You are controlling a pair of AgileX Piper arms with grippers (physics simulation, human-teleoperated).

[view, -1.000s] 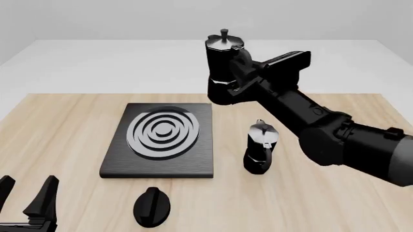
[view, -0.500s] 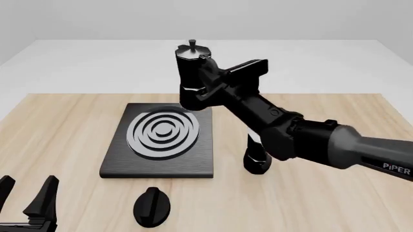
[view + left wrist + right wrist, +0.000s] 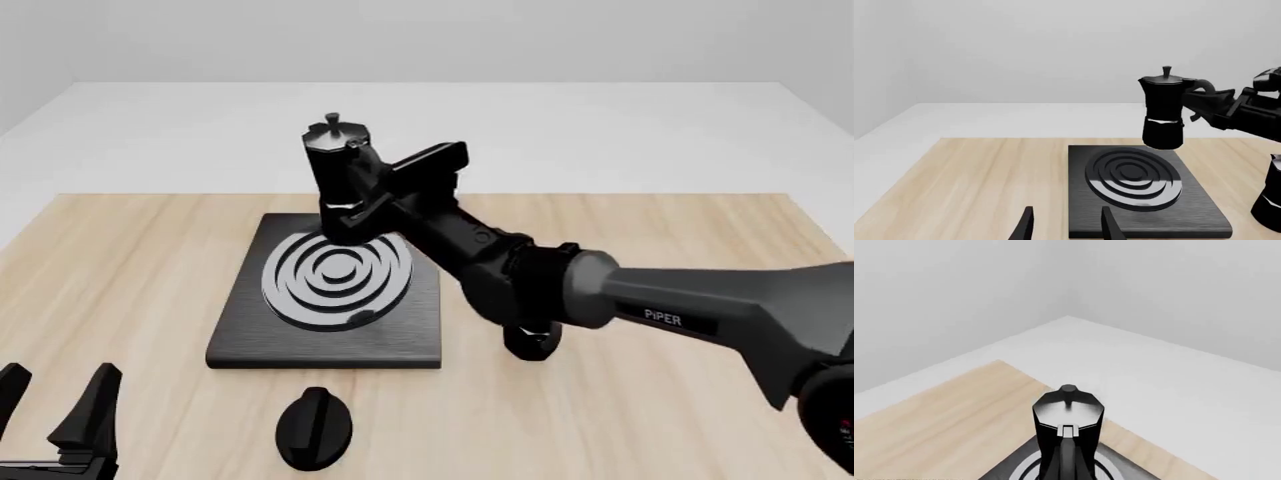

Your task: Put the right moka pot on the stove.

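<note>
**While held in the air, the moka pot hangs above the stove**

Carried upright by the right gripper (image 3: 380, 195), the right moka pot (image 3: 342, 175) hangs above the stove (image 3: 331, 340), clear of the silver burner rings (image 3: 336, 275) and not touching them. The gripper's fingers are closed on the pot's black side handle; in the right wrist view the handle runs straight down toward the camera beneath the shiny lid (image 3: 1068, 407). The left gripper (image 3: 54, 415) rests low near the table's (image 3: 134, 260) near edge, its fingers spread apart and holding nothing. A second moka pot (image 3: 531, 338) stands on the wood just right of the stove, mostly hidden behind the right arm. A small round black knob (image 3: 315, 428) lies in front of the stove.

Judging by its look, the pot is rigid metal, fairly light if empty, and smooth-sided. Its faceted body would be slippery to pinch, so the handle seems the sound place to hold. Being tall with a narrow waist, it could tip if set down tilted
</note>
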